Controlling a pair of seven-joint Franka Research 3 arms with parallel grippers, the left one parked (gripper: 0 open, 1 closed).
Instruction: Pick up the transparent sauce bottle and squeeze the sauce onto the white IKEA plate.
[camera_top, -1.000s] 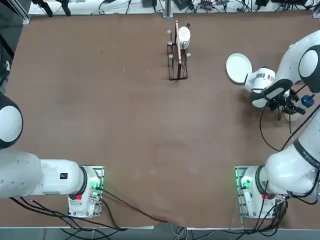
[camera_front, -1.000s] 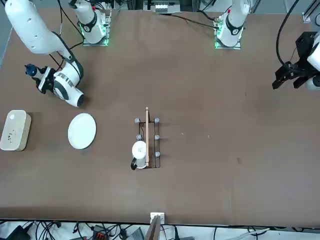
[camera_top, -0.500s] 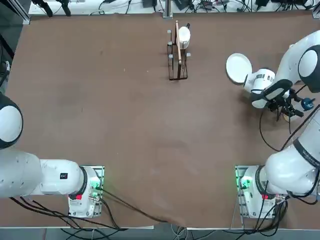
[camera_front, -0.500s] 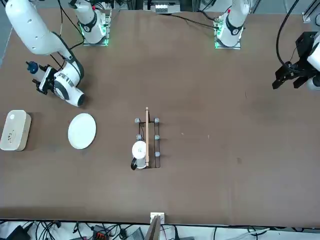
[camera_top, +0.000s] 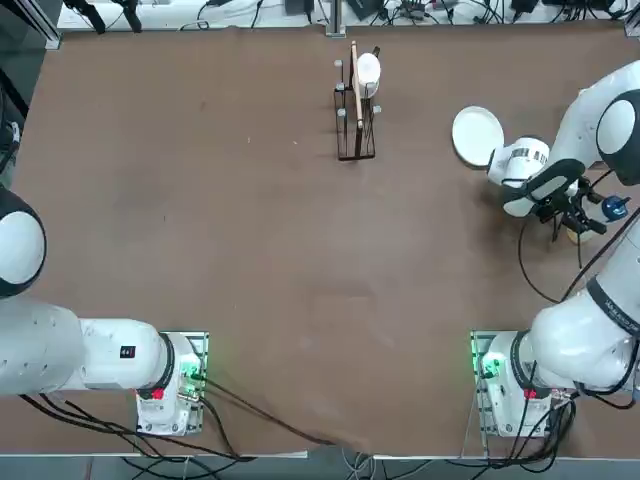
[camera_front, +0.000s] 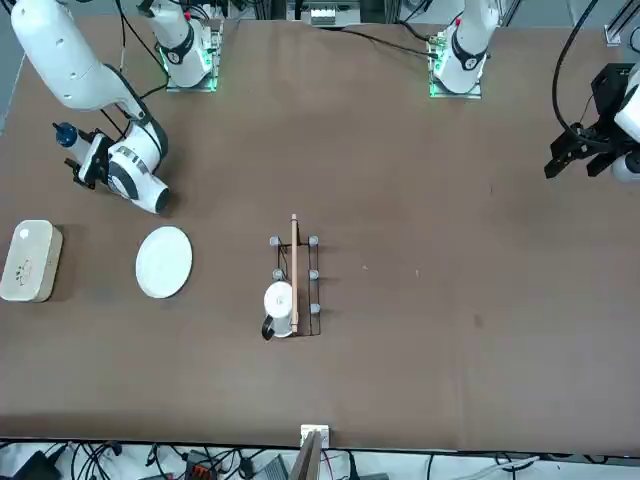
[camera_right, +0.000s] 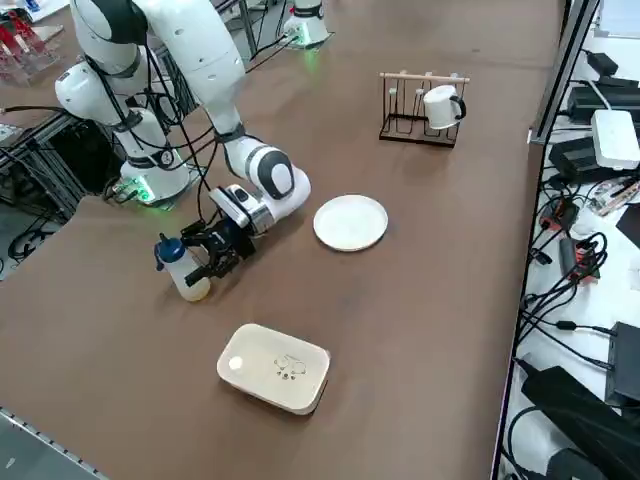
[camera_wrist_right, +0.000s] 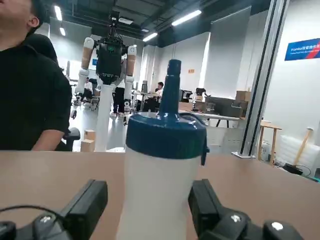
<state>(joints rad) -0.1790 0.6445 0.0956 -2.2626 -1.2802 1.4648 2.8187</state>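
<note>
The transparent sauce bottle (camera_right: 182, 272), clear with pale contents and a blue cap, stands upright on the table near its right edge. My right gripper (camera_right: 210, 260) is low beside it, open. In the right wrist view the bottle (camera_wrist_right: 162, 175) rises between the two fingers (camera_wrist_right: 86, 205), with a gap on each side. From overhead, the bottle's blue cap (camera_top: 614, 207) and part of its pale body show, past my right gripper (camera_top: 580, 222). The white IKEA plate (camera_right: 350, 221) lies flat a short way beyond the wrist, also seen as the plate (camera_top: 477, 133) and the plate (camera_front: 164, 261).
A rounded-square cream container (camera_right: 275, 367) lies near the table's right edge, close to the bottle. A wire rack (camera_top: 355, 100) with a white mug stands at the far middle. In the wrist view a person in a black shirt (camera_wrist_right: 30, 95) sits beyond the table.
The gripper's fingers have opened and let go of the bottle, which now stands free between them. The wrist has shifted slightly.
</note>
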